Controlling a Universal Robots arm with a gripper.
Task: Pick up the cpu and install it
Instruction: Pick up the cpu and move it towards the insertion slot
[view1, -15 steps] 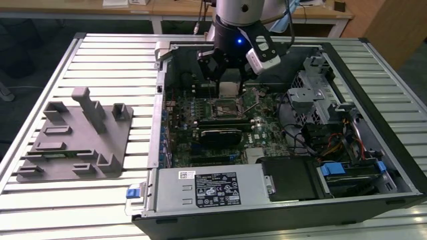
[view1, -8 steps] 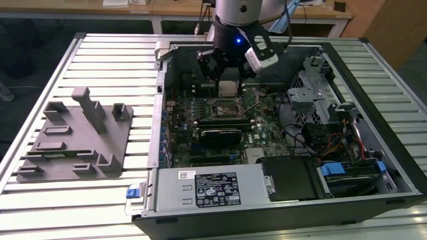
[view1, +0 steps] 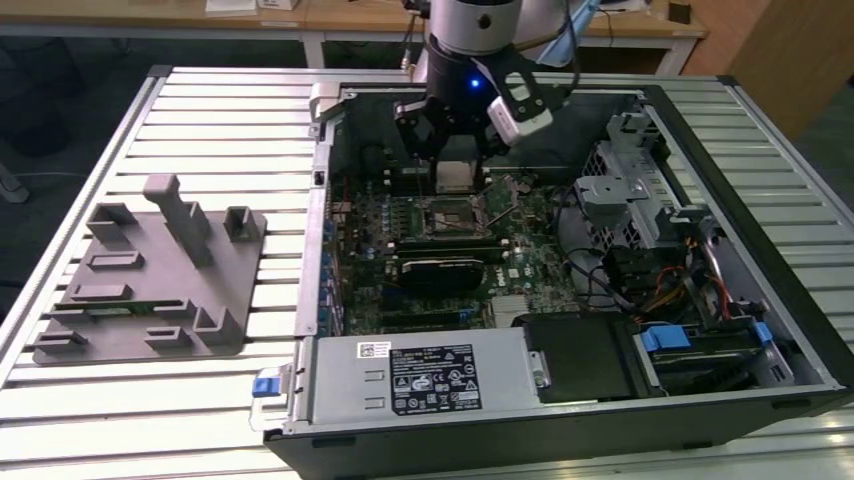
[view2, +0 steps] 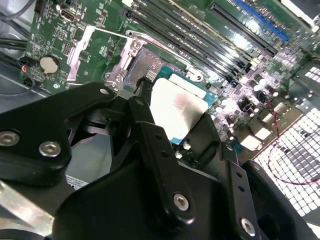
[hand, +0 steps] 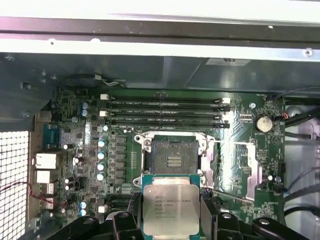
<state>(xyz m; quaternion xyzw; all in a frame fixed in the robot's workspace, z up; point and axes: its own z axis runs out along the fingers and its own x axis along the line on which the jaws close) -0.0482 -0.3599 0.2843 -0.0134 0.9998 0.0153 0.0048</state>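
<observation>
Silvery-grey face up, pinching the cpu (hand: 171, 209) by two opposite edges between the gripper (view1: 457, 162) fingers (view2: 202, 142); hovering above the motherboard (hand: 75, 145), just short of the open socket (hand: 174, 158), squared to it.

The cpu (hand: 171, 207), in the pincer (hand: 171, 216), hangs near the socket (hand: 172, 157).

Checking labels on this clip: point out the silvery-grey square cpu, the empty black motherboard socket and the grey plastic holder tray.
silvery-grey square cpu (hand: 171, 210): first wrist view, centre of its metal top.
empty black motherboard socket (hand: 162, 155): first wrist view, on its dark recess.
grey plastic holder tray (view1: 140, 280): exterior view, its flat base.
</observation>
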